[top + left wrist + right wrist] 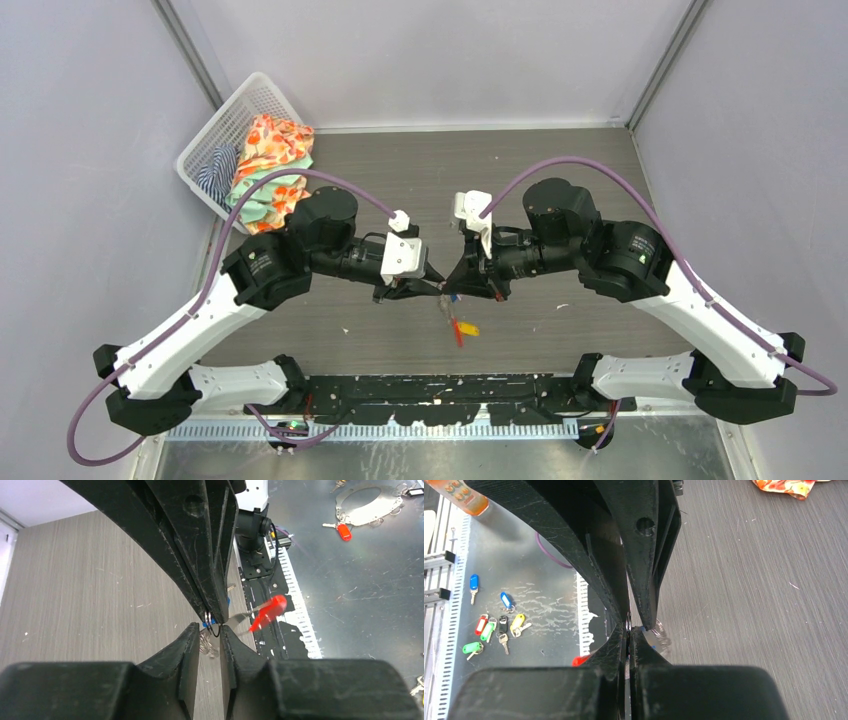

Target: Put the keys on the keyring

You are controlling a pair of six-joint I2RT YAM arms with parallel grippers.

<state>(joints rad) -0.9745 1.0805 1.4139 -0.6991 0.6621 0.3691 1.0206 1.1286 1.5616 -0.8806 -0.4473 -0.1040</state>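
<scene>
Top external view: keyring (446,296) aloft between the arms above the table (560,200), red tag (458,333) and yellow key (468,328) dangling. Right gripper (629,630) clamped on the thin ring; left gripper (210,635) narrowly parted around it, hold unclear. Light, stiff, slippery wire, likely best pinched flatwise. Mostly hidden: blue key (226,602)

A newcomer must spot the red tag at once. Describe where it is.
At mid-table the left pincer and right pincer meet tip to tip. The keyring extends from them toward the near edge. The tag is its red oval, beside a yellow key head, a blue key head nearer the pincers.
</scene>
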